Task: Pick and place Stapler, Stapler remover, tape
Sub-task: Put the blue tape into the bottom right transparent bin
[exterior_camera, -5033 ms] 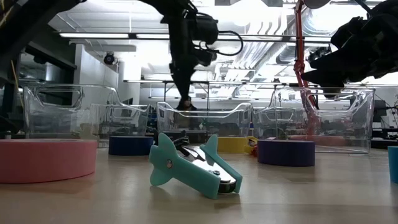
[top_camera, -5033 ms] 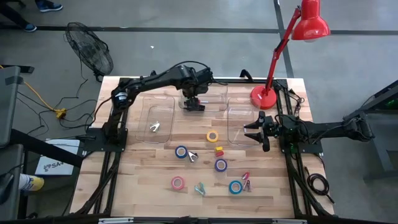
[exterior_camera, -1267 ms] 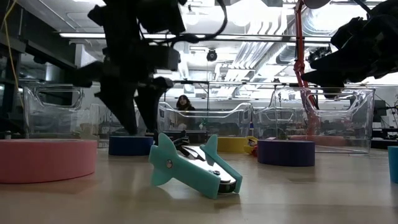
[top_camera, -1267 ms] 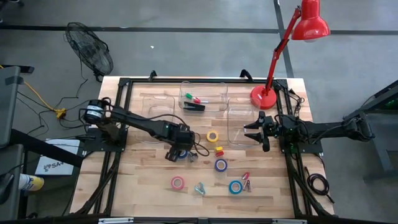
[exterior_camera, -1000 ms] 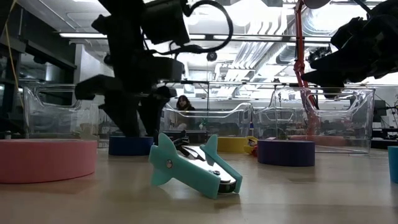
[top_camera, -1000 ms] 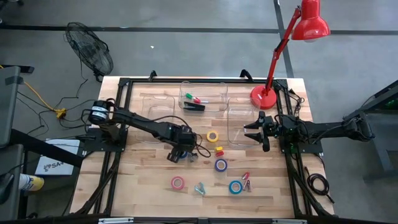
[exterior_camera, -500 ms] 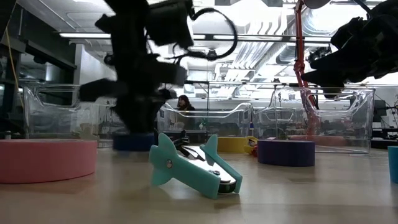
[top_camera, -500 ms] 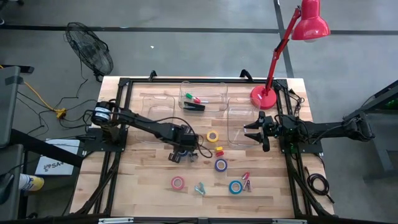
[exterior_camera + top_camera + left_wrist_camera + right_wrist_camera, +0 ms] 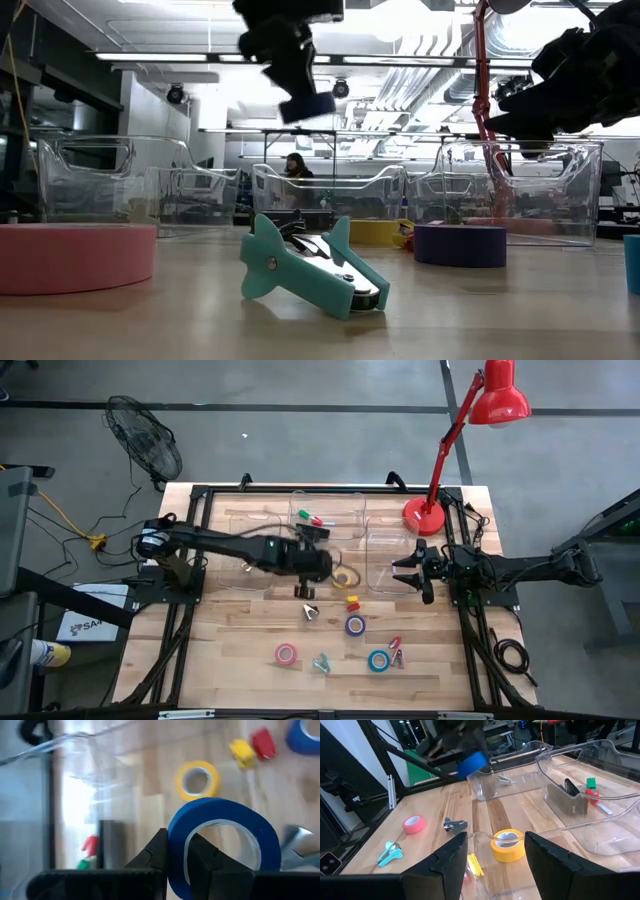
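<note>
Gripping the blue tape [image 9: 220, 845] by one wall of its ring, the left gripper [image 9: 307, 568] carries it clear of the desk [image 9: 240, 660] near the middle bin [image 9: 328, 518] at the far edge. So thin a pinch could let the roll swivel or drop short of a bin. The right gripper [image 9: 412, 572], jaws apart and empty, waits at the right edge.

Table [image 9: 240, 650]: pale wood planks, smooth matt finish, visible grain.
Bins [image 9: 390, 565]: clear glossy plastic.
Blue tape roll [image 9: 225, 837]: smooth, slightly sheeny band.
Yellow tape roll [image 9: 508, 845]: smooth, satin sheen.
Teal staple remover [image 9: 310, 265]: matt plastic grips, shiny metal jaws.
Lamp [image 9: 497, 395]: glossy red finish.
Left gripper [image 9: 176, 857]: matt black fingers.
</note>
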Available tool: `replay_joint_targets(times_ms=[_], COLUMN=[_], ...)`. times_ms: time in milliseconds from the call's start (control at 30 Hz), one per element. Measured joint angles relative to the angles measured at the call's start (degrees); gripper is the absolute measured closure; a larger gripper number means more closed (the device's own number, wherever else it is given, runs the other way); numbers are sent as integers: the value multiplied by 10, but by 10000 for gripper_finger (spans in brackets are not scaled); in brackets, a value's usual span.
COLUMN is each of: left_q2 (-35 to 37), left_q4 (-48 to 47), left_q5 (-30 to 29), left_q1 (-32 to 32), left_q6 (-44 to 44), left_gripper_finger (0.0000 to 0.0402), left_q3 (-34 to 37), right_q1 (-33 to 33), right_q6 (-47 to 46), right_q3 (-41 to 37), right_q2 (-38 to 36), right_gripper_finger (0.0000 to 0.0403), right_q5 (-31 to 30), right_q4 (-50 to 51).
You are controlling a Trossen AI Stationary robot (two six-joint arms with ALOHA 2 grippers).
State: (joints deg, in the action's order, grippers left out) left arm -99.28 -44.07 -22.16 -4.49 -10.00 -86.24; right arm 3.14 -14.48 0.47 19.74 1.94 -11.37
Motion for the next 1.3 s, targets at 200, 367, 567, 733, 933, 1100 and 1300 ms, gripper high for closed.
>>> replay_joint_targets(times_ms=[200,367,567,733,933,1100,1300], left_q2=[2,3,3,2,2,-2,-2], left_q4=[5,21,77,121,192,264,334], left_q5=[13,51,111,153,186,208,235], left_q1=[47,81,111,125,127,127,127], left_q6=[3,3,3,3,3,15,18], left_gripper_finger=[368,368,368,368,368,368,368], left_q3=[-70,-106,-124,-124,-124,-124,-124], right_q1=[0,0,0,0,0,-2,-2], right_q6=[0,0,-45,-175,-208,-147,-42], right_q3=[0,0,0,0,7,62,185], right_q2=[5,5,5,5,5,23,103], right_gripper_finger=[214,214,214,214,214,214,214], right_q5=[0,0,0,-4,-46,-79,-68], right_q4=[1,-1,-40,-124,-178,-181,-122])
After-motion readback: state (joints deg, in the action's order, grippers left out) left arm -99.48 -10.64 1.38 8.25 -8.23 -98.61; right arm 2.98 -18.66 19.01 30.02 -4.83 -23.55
